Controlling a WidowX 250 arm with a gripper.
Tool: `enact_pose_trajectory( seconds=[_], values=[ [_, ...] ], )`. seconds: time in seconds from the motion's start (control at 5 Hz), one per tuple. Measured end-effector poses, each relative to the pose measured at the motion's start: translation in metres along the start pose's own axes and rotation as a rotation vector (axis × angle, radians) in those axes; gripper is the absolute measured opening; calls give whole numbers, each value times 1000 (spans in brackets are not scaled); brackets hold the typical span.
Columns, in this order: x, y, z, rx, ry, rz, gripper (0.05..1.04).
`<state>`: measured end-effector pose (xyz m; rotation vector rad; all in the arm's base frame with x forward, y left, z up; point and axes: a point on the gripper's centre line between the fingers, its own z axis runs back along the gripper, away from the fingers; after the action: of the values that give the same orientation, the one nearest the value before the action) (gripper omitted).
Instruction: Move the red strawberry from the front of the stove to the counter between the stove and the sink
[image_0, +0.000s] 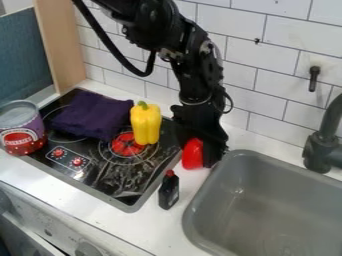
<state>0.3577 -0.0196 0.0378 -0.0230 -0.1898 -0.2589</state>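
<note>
The gray sink (267, 210) lies right, the black stovetop (123, 172) left. A purple cloth (92, 115) covers its far part; a can (21, 129) stands at its left edge. Between stovetop and sink, the gripper (198, 152) is against a red object (192, 154); whether it grasps it, I cannot tell. A yellow pepper (145, 124) stands on the stovetop, a small black bottle (169, 191) nearer.

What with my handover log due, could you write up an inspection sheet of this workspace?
Surface: white counter, gray sink; pale streaks on black cooktop.
Job's things: partly hidden red object at the claw, between cooktop and sink.
Clutter: yellow bell pepper and purple cloth on cooktop; can at its left corner; red-capped bottle beside cooktop.
Claw: hangs at red object; hold unclear.
Cables: black cable looping off arm.
Surroundings: white tile wall, dark faucet.
</note>
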Motion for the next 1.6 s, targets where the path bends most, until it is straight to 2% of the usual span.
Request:
enact_pose_trajectory(
  seconds=[0.2, 0.6, 0.8, 1.0, 1.2, 1.4, 1.6],
  values=[
    [-10, -3, 4, -23, 4, 17, 1012],
    [-19, 2, 32, -42, -47, 50, 1003],
    [-40, 5, 63, -54, -100, 84, 1003],
    [-79, 6, 107, -55, -105, 78, 1003],
    [-113, 17, 122, -17, 1, 114, 1003],
    [-135, 26, 117, -6, 77, 159, 1003],
    [-136, 26, 117, -4, 78, 161, 1003]
  ],
)
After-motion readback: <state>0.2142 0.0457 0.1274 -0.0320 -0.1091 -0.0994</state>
